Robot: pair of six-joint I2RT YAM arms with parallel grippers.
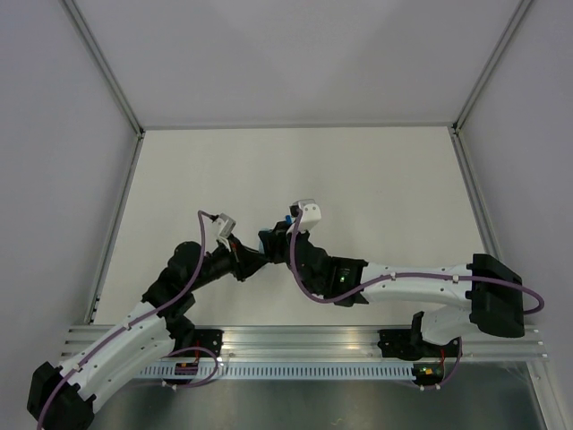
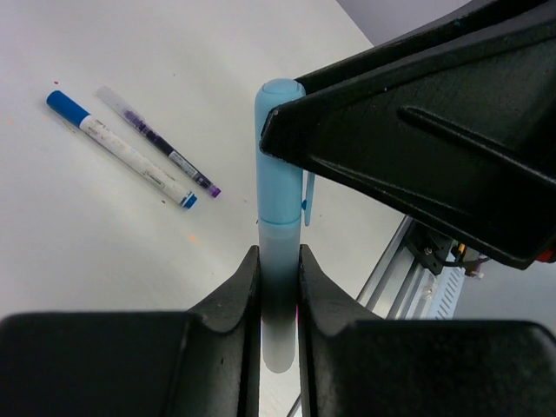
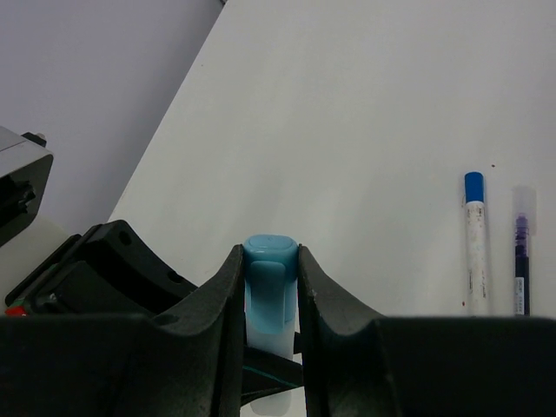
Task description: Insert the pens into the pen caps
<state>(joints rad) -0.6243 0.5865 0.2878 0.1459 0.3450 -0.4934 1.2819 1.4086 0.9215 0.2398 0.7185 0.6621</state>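
A pen with a frosted white barrel (image 2: 279,300) stands between my two grippers, above the table. My left gripper (image 2: 279,259) is shut on the barrel. A light blue pen cap (image 2: 276,165) sits on the barrel's far end, and my right gripper (image 3: 269,261) is shut on that cap (image 3: 268,261). In the top view the two grippers meet, left gripper (image 1: 253,260) against right gripper (image 1: 273,242). A white-barrelled pen (image 2: 130,158) with a dark blue cap (image 2: 66,106) on its end lies on the table. A dark purple pen (image 2: 161,146) lies beside it.
The white table (image 1: 358,179) has grey walls at the back and both sides. An aluminium rail (image 1: 304,340) carrying the arm bases runs along the near edge. The two lying pens, white (image 3: 474,252) and purple (image 3: 520,256), are right of my right gripper.
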